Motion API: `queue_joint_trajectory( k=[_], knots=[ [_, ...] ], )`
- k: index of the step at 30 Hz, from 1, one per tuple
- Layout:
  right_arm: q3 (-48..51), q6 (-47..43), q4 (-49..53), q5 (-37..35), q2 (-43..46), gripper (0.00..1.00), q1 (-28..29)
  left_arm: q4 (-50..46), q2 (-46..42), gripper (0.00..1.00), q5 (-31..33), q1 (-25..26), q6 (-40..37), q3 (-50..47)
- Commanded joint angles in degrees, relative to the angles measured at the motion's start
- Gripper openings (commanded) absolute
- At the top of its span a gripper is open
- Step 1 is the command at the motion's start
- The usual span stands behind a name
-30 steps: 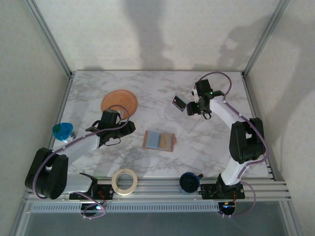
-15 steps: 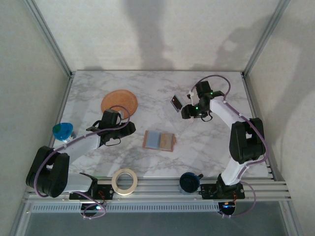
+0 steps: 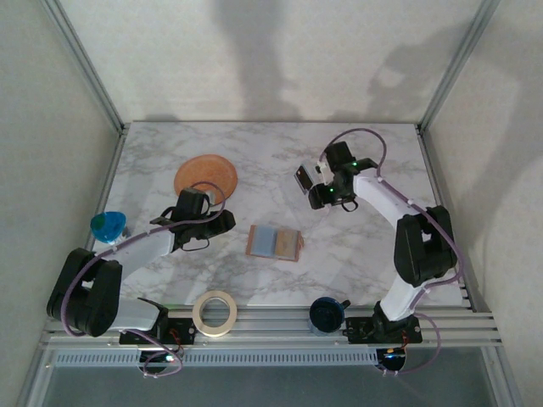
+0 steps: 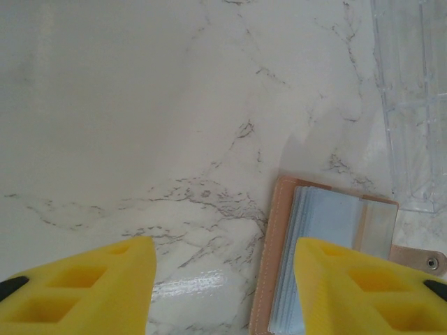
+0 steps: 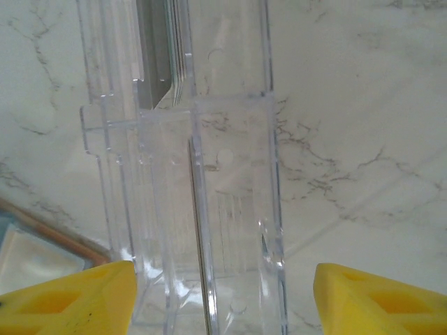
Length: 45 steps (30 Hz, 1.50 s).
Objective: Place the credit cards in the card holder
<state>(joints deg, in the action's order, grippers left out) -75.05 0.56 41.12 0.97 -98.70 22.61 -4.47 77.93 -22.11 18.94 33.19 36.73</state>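
From above, the card holder [image 3: 274, 242] lies open and flat on the marble table [image 3: 254, 153], about midway between the 2 arms, with a pale blue card [image 3: 264, 240] on its left half. The left gripper [image 3: 219, 224] sits just to its left, apart from it, and the right gripper [image 3: 316, 193] is farther back and to the right, close up against the remaining credit cards [image 3: 303, 180], which stand on edge. In the left wrist view the left gripper [image 4: 223, 293] has its fingers parted with bare marble between them and nothing held. The card holder [image 4: 279, 279] lies at the lower right under the right-hand pad, with the pale blue card [image 4: 328, 230] in it, its snap tab [image 4: 426, 262] pointing right, and a clear stand [image 4: 412, 105] beyond. In the right wrist view the right gripper [image 5: 223, 293] is spread wide, 1 yellow pad on each side of the clear stand [image 5: 237, 174], gripping nothing that I can see. Several credit cards [image 5: 157, 56] sit packed in a slot toward the far end of the stand, off the line between the pads, and one more stands on edge by itself nearer, between the pads. The likely trouble (as I judge it) is that closing here would clamp the stand rather than a card, tipping or dragging it. Most of the cards are tightly stacked, so 2 could come out together, and the card holder, held by nothing, could slide when a card is pushed in
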Motion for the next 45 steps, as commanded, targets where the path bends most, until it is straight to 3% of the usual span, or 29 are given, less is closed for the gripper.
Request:
queue_joint_trajectory(
  k=[1, 10, 21, 27, 35, 45],
  knots=[
    [-1.42, -2.48, 0.59, -10.04, -1.81, 0.69, 1.71, 0.98, -1.29, 0.54, -0.78, 0.18, 0.65, -0.08],
    [0.57, -6.51, -4.44, -22.26, -1.32, 0.66, 4.17, 1.75, -1.74, 0.54, -1.09, 0.80, 0.61, -1.35],
    [0.89, -6.91, -5.33, -27.85, -0.93, 0.63, 5.94, 2.00, -0.49, 0.55, -1.10, 1.19, -0.14, -1.23],
    [0.39, -6.39, -5.28, -29.18, -1.32, 0.55, 5.95, 1.36, 0.53, 0.55, 0.26, 2.14, -0.93, -1.00],
    [-0.14, -6.64, -4.50, -29.31, -1.50, 0.34, 6.54, 1.68, 0.82, 0.55, 0.40, 2.68, -1.11, -1.65],
    [0.31, -6.89, -4.36, -31.38, -0.85, 0.27, 7.48, 0.44, 0.16, 0.55, 0.33, 2.95, -2.07, -1.49]
  ],
)
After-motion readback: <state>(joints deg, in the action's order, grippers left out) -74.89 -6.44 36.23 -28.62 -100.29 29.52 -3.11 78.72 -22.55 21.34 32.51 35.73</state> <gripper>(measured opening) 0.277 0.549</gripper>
